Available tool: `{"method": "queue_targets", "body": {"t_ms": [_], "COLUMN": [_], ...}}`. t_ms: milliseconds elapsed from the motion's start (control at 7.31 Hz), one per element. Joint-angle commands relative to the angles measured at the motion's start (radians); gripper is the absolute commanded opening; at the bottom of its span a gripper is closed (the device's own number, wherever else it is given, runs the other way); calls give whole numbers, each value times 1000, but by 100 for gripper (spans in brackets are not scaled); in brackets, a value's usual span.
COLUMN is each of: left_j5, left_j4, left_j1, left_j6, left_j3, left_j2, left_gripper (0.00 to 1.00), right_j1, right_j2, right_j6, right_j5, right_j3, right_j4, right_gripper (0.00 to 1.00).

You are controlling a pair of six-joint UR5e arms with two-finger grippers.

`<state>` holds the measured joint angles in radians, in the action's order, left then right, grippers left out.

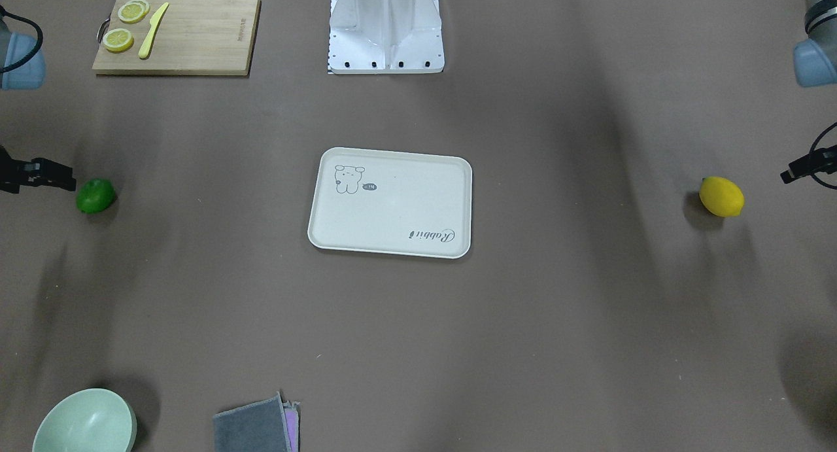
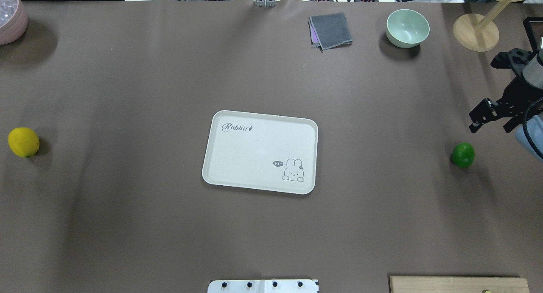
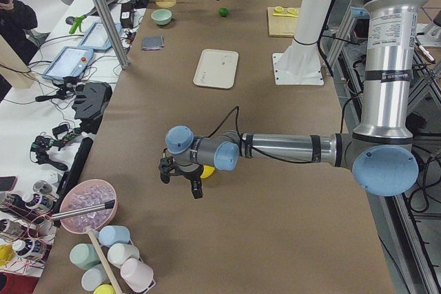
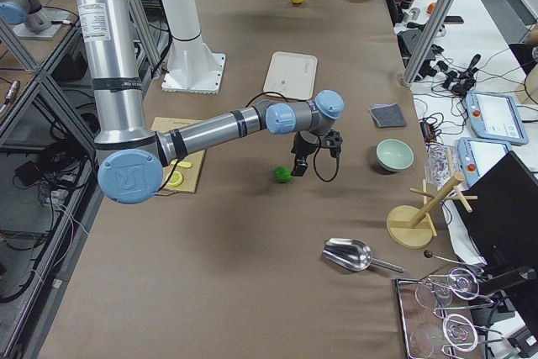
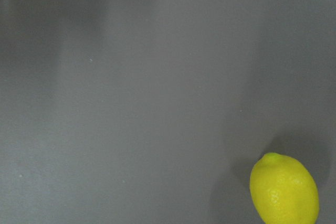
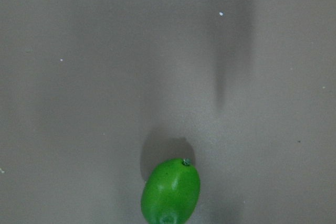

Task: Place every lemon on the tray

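Observation:
The cream-white tray lies at the table's middle with nothing on it, and also shows from overhead. The yellow lemon lies on the brown cloth far out on my left side, and shows low right in the left wrist view. My left gripper hovers just beside it, open and empty. The green lemon lies far out on my right, low in the right wrist view. My right gripper hovers close beside it, open and empty.
A bamboo cutting board with lemon slices and a yellow knife sits near my base. Along the far edge stand a pale green bowl, a grey cloth, a wooden stand and a pink bowl.

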<state>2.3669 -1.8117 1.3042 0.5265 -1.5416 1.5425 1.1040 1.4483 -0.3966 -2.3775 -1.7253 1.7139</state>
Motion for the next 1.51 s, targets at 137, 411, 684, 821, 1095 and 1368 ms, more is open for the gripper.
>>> {"method": "queue_targets", "body": {"t_ms": [137,411,684,821,1095,1368], "left_j5": [-3,-5,-5,-5,-8,-37], "left_j4": [-198,-192,-201,-221,-224,-241], "left_j1": [-123,-129,-158,-166,-178,-201], "left_j6": [296,351,359,351,349,349], "left_j3": [53,89,87,90,89,90], "left_j2": [33,105,100,94,93,78], "left_gripper": [97,97,97,97,97,92], "right_j1": [-67,-99,-107,-115,-133,-144], "right_j2": [-28,-32,-31,-34,-35,-37], "right_j6": [-4,-2,-1,-1,1,-4], "right_j5": [0,1,0,-2,-3,-6], "right_j3": [79,101,119,140,159,161], "right_j4": [-43,-43,-42,-43,-43,-42], "right_gripper": [96,95,94,94,91,68]}}
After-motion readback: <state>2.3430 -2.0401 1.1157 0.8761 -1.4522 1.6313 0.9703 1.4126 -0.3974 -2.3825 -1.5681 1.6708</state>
